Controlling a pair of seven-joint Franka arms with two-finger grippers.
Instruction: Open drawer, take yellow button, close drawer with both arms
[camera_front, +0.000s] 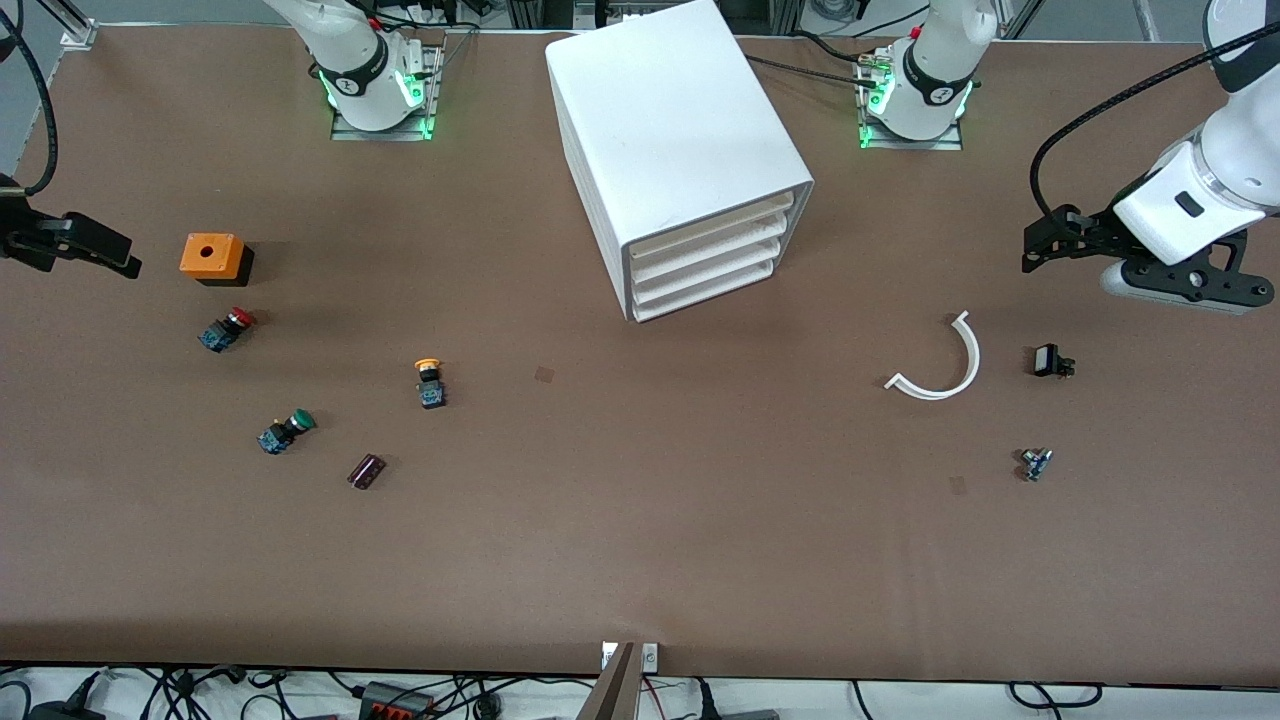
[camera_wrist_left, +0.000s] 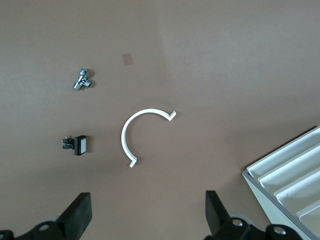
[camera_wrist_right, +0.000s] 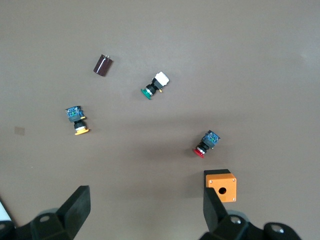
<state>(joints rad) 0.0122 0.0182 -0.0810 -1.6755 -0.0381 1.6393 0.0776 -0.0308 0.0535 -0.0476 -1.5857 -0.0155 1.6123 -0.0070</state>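
Note:
The white cabinet (camera_front: 680, 140) stands at mid-table between the arms' bases; its four drawers are all shut, the top drawer (camera_front: 712, 232) flush with the others. Part of the cabinet shows in the left wrist view (camera_wrist_left: 287, 172). The button with the orange-yellow cap (camera_front: 430, 383) lies on its side on the table, toward the right arm's end and nearer the front camera than the cabinet; it also shows in the right wrist view (camera_wrist_right: 76, 120). My left gripper (camera_front: 1045, 250) (camera_wrist_left: 147, 217) is open and empty, above the table at its own end. My right gripper (camera_front: 85, 250) (camera_wrist_right: 145, 212) is open and empty, high above the table.
An orange box (camera_front: 212, 257), a red-capped button (camera_front: 226, 329), a green-capped button (camera_front: 285, 432) and a dark cylinder (camera_front: 366, 471) lie near the right arm's end. A white curved strip (camera_front: 945, 365), a small black switch (camera_front: 1050, 361) and a metal fitting (camera_front: 1036, 463) lie near the left arm's end.

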